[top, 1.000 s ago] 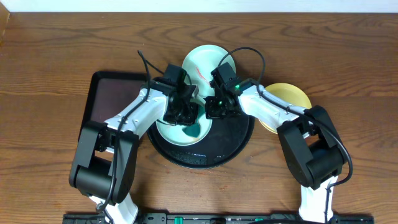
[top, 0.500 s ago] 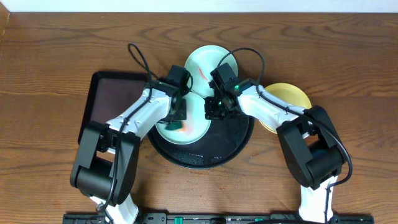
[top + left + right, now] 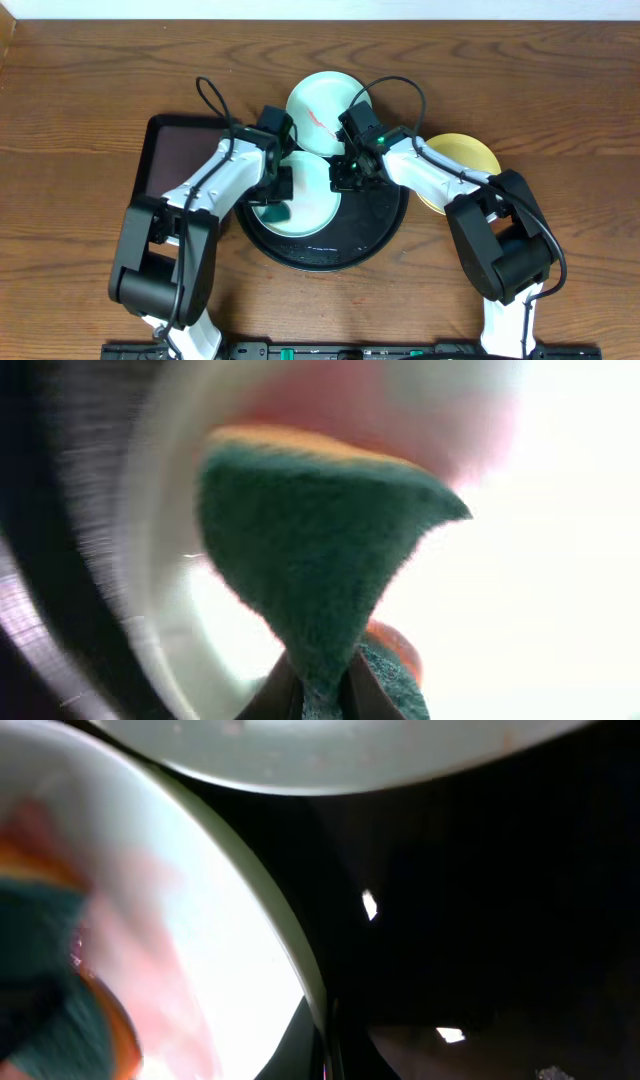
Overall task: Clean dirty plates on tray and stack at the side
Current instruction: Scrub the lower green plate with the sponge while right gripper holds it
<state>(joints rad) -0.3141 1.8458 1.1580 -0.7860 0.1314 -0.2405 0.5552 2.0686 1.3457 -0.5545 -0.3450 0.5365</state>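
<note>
- The mint plate (image 3: 310, 200) we are working on lies on the black tray (image 3: 370, 225), toward the tray's 10 o'clock side. Its face looks pale wherever we can see it.
- A streaked mint plate (image 3: 320, 100) sits at the tray's 12 o'clock, overlapping the rim, with a thin red line across it.
- The yellow plate (image 3: 470, 155) rests on the counter (image 3: 80, 100) at the tray's 3 o'clock, just beside it and partly under our right arm.
- Our left hand (image 3: 278, 195) is clamped narrow on a green sponge (image 3: 320, 560) with an orange backing, at about the plate's 8 o'clock.
- Our right hand (image 3: 338, 183) is pinched tight on the same plate's rim at its 3 o'clock, seemingly to steady it.
- We judge the step in hand to be scrubbing this plate; the streaked one looks not yet wiped.
- The next move calls for sweeping the sponge across the plate's face while the rim grip resists the push, then carrying the plate off to the side.
- A brown tray (image 3: 170, 160) lies at 9 o'clock, beside the black one.
</note>
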